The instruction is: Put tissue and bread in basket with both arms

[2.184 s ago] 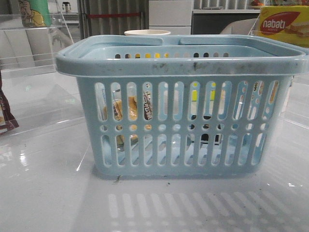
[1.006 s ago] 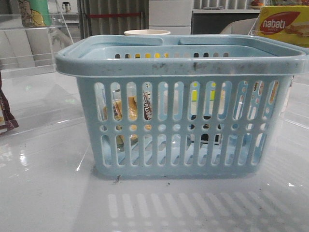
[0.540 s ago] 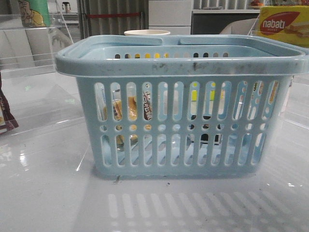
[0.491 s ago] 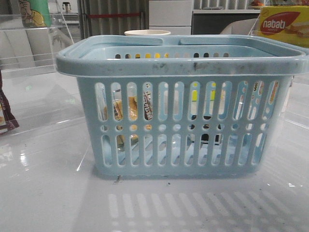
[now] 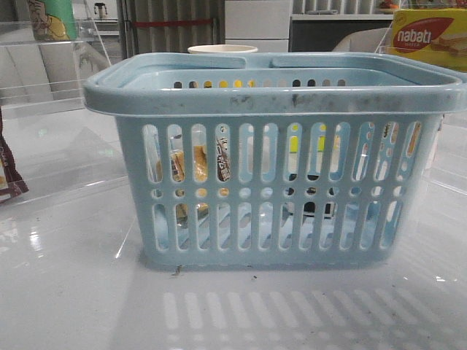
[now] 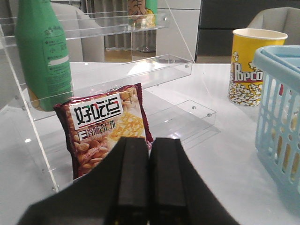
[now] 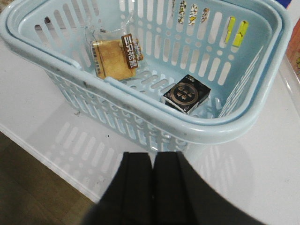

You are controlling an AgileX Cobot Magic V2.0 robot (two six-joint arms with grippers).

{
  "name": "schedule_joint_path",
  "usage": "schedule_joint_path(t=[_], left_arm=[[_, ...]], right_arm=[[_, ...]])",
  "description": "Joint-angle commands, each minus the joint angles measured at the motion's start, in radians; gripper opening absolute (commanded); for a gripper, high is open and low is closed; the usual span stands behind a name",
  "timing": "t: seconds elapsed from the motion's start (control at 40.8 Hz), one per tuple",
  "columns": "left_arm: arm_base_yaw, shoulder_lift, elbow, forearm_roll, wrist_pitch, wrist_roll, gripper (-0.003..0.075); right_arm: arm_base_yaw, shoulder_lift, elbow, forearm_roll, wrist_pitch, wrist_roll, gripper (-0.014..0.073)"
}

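Basket [image 7: 225, 123] holding bread [image 7: 112, 56] and tissue [image 7: 186, 95], apart, left gripper [image 6: 149, 187], right gripper [image 7: 153, 187] both closed, empty

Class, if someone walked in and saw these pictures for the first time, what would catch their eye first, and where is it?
The big light-blue basket fills the middle of the front view. Inside it, the right wrist view shows the bread leaning against one wall and the tissue flat on the floor. Beside the basket, the left wrist view shows a yellow popcorn cup.
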Motion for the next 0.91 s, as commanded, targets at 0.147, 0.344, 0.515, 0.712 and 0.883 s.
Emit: schedule_joint_path(t=[0.147,0.344,0.515,0.712,0.883], left_arm=[[0.026,-0.068,0.063,0.004,-0.217,-0.015,0.0092],[0.026,-0.091,0.065,0.006,-0.208,-0.015,0.0092],[0.026,-0.091,0.065,0.006,-0.208,-0.015,0.0092],[0.026,-0.089,0.065,0.006,-0.208,-0.015,0.0092],[0.026,-0.089,0.065,0.006,-0.208,-0.015,0.0092]], right_arm=[[0.000,-0.004,-0.029,-0.008,-0.071,-0.009,0.0067],[0.000,-0.004,-0.029,-0.008,-0.074,-0.009,0.0067],[0.000,-0.004,-0.029,-0.008,-0.074,-0.009,0.0067],[0.000,-0.004,-0.029,-0.008,-0.074,-0.009,0.0067],[0.000,-0.004,-0.029,-0.008,-0.074,-0.009,0.0067]])
